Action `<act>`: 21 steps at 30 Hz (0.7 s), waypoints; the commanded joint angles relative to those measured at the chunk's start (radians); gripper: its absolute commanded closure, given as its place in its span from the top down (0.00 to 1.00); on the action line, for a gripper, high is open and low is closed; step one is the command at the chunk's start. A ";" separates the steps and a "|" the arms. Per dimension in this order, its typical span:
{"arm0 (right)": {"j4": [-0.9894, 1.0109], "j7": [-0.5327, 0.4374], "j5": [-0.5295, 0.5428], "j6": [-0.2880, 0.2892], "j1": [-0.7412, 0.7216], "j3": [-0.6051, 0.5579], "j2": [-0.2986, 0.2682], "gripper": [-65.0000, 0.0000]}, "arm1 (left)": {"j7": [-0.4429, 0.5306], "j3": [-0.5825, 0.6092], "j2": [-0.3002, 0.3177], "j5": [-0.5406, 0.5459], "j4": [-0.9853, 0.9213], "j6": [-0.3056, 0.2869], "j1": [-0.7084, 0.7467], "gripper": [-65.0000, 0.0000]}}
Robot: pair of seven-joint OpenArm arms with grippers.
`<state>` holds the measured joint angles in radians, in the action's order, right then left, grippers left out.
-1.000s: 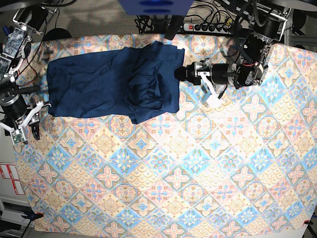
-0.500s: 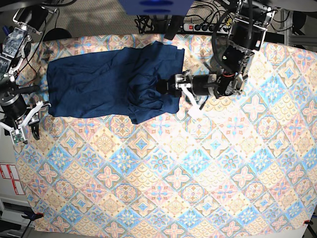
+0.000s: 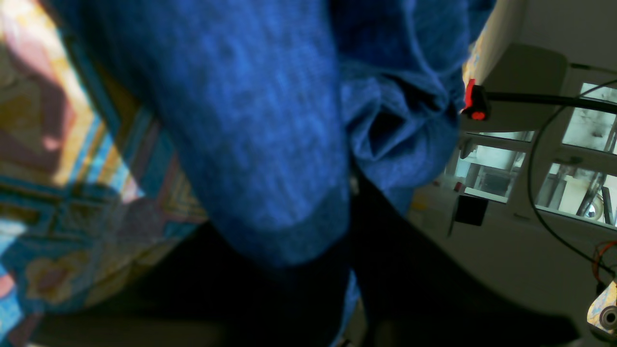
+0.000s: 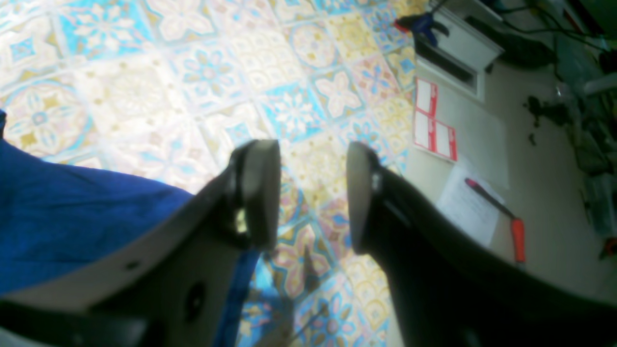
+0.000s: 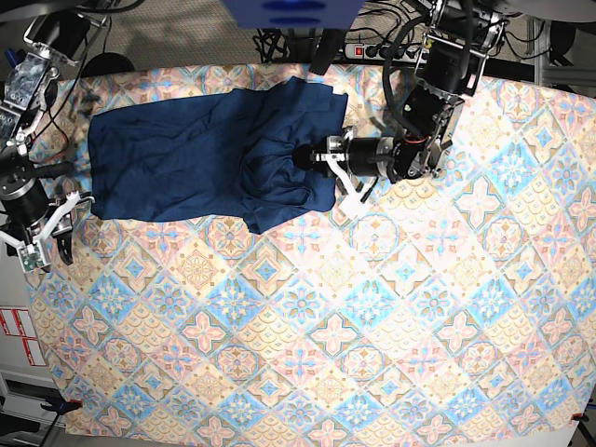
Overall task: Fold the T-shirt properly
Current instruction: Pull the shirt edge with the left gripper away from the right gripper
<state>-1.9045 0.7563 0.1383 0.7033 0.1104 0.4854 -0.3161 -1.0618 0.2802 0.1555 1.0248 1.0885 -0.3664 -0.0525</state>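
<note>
Closest to the lens in the left wrist view, the T-shirt (image 3: 270, 125) fills most of the picture: a banded hem edge hangs right over the dark fingers, with a bunched fold just behind it. A second ago the left end effector (image 5: 321, 168) stood off the shirt's edge over the patterned cloth with its fingers apart; it has since slid in over the rumpled end of the T-shirt (image 5: 214, 154) and drawn its fingers in. The cloth hides the fingertips, so whether they have fully met, or have fabric pinched between them, cannot be told. My reading is that a grab on this crumpled end is under way, the first step toward pulling it out flat or turning it over for a fold; the shirt is not yet folded at all.

The right end effector (image 4: 311, 193) has not moved over that second. It hangs with its fingers apart and nothing between them, just beside the opposite end of the shirt, whose edge passes close under one finger.

The shirt lies spread across the far part of the bench, on a tablecloth (image 5: 372, 307) of pastel blue, pink and yellow tile patterns; most of the cloth nearer the camera is bare. Beyond the tablecloth's edge the right wrist view shows a pale bench top with a sheet of red-bordered labels (image 4: 435, 120) and a red-handled tool (image 4: 501, 217). Behind the bench, a power strip (image 5: 391, 48) and loose cables lie along the back.
</note>
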 commanded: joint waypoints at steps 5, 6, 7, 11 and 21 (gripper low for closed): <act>-0.016 -0.025 0.013 -0.005 -0.015 0.008 -0.018 0.34 | -0.028 0.001 0.054 0.038 0.143 0.011 0.015 0.00; -0.016 -0.025 0.013 -0.005 -0.015 0.008 -0.018 0.34 | -0.038 -0.002 0.065 0.050 0.149 0.011 0.013 0.00; -0.016 -0.025 0.013 -0.005 -0.013 0.008 -0.018 0.34 | -0.044 -0.003 0.074 0.062 0.152 0.011 0.012 0.00; -0.016 -0.024 0.013 -0.005 -0.010 0.006 -0.018 0.34 | -0.045 -0.003 0.131 0.101 0.193 0.014 0.012 0.00; -0.016 -0.016 0.013 -0.005 0.021 -0.018 -0.018 0.34 | -0.036 -0.005 0.304 0.236 0.253 0.014 0.062 0.00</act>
<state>-1.9045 0.7597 0.1383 0.7021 0.1326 0.4675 -0.3180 -1.1046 0.2836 0.4484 1.2304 1.2903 -0.3389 0.0223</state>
